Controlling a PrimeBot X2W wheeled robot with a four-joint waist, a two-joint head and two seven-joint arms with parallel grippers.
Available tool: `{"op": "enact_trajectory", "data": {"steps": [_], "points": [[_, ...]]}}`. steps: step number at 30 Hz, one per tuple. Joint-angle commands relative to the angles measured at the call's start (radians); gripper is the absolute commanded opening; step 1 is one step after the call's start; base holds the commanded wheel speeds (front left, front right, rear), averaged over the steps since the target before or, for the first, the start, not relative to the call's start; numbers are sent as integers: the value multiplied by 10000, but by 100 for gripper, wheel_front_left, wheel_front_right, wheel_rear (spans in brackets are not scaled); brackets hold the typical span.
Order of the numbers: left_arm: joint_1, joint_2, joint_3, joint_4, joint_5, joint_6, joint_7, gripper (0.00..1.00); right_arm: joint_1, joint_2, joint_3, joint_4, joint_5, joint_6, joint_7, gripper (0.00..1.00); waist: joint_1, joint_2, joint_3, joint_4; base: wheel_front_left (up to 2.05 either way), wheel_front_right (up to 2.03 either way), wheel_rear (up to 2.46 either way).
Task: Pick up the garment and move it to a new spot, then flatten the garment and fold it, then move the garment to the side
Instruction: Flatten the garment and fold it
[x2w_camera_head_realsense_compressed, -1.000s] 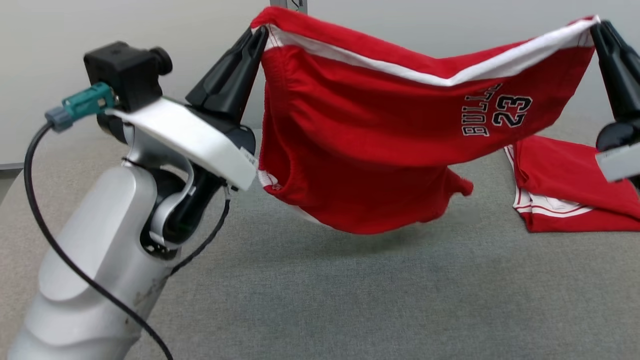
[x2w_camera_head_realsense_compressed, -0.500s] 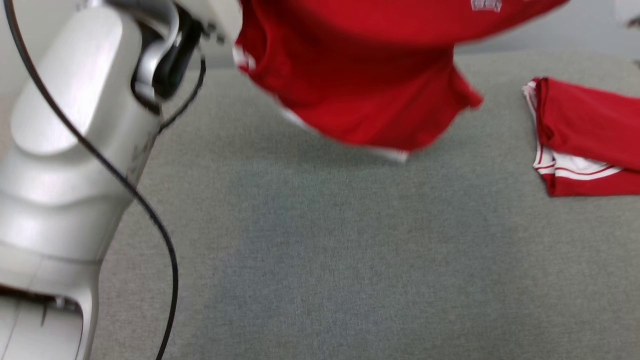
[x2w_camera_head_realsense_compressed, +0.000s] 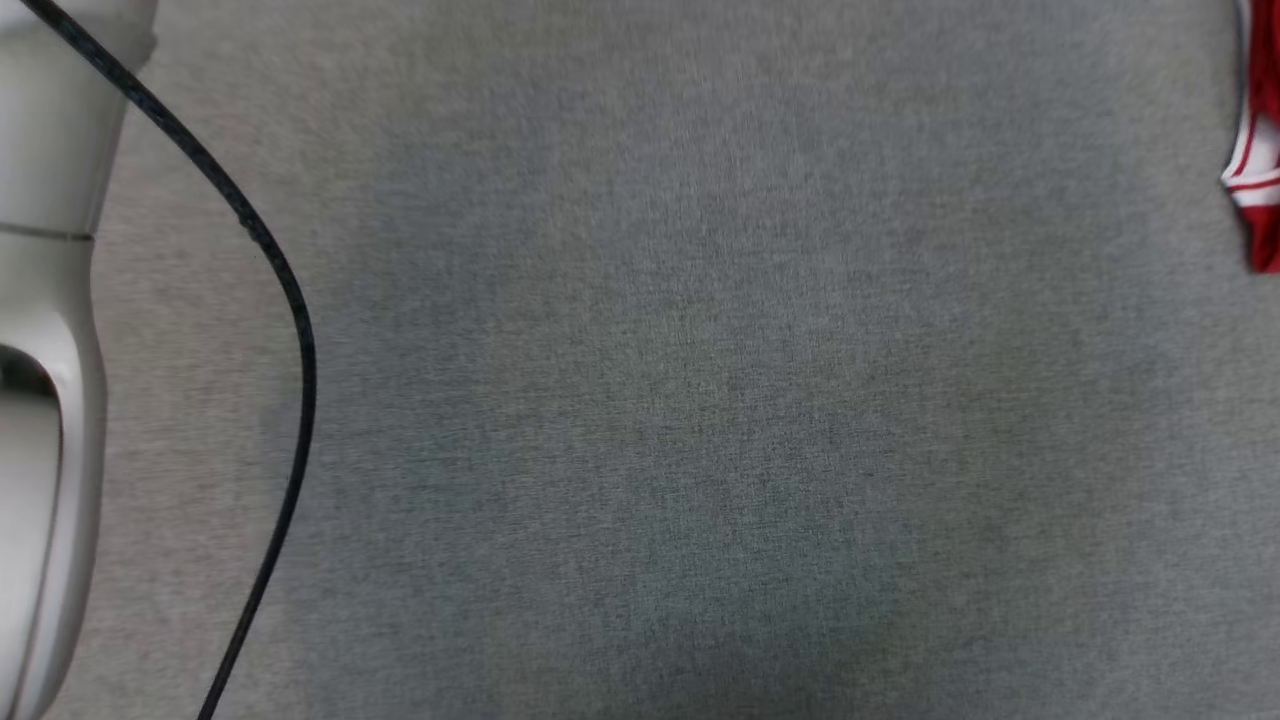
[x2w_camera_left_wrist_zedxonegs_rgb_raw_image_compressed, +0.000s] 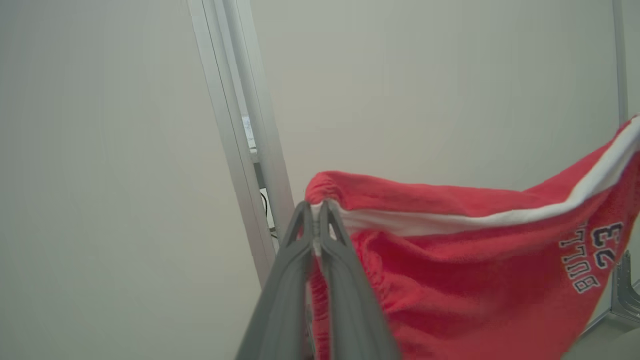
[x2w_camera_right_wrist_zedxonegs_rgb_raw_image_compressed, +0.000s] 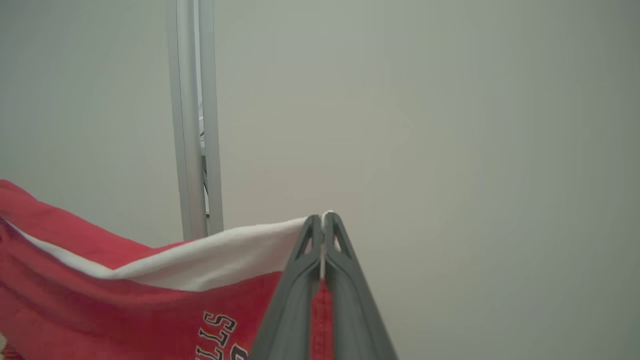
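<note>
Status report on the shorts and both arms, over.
Left end effector shut on red shorts, white-banded edge. Right end effector shut on other end. Shorts stretched between. Second red garment on table, right.

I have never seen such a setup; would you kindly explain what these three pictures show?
It is a two-armed robot. One picture comes from its head camera, looking down at a grey cloth surface; its pale arm and a black cable show at the left, a red garment at the right edge. The other two come from cameras on the wrists, looking along each gripper. The left gripper and right gripper are each shut on the white-banded edge of red shorts, holding them stretched between them before a pale wall.
</note>
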Motion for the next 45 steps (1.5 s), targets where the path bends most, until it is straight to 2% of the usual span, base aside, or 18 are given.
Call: {"op": "enact_trajectory", "data": {"steps": [1,5,9,13,15,21,26,32,38,45], "points": [[-358,47,16,212,224,62,-103,0,-255,14,-271,-77,-98,1,-105,0,0,0,1206,-401,0,0,0],[-58,-29,383,-409,520,-29,-128,0,185,88,-1003,-637,-383,1,-88,0,0,0,1658,-431,0,0,0],[1019,-99,677,-1243,658,-524,-128,0,1346,17,-1319,-1482,-540,1,-86,0,0,0,1472,-381,0,0,0],[2901,-126,815,-2102,725,-1028,-127,0,3274,-405,-944,-2307,-167,1,-87,0,0,0,891,-265,0,0,0],[3414,-75,843,-2417,751,-1115,-127,0,3758,-556,-879,-2520,-49,1,-85,0,0,0,701,-253,0,0,0],[7085,289,790,-4516,738,-1327,-129,0,6816,-1468,-988,-3661,457,-1,-85,0,0,0,-503,-123,0,0,0],[9792,690,390,-5841,959,-1248,-129,0,9144,-1832,-1121,-4270,609,1,-85,0,0,0,-1377,34,0,0,0],[12248,1077,-297,-6777,1066,-1164,-130,0,11331,-1876,-1425,-4517,502,-1,-86,0,0,0,-2390,191,0,0,0],[13927,1440,-679,-7173,1232,-875,-130,0,13190,-1726,-2085,-4747,177,-1,-86,0,0,0,-3245,324,0,0,0],[15735,1615,-649,-7838,1068,-419,-130,0,15132,-1426,-2364,-5292,-640,-1,-86,0,0,0,-4226,347,0,0,0]]}}
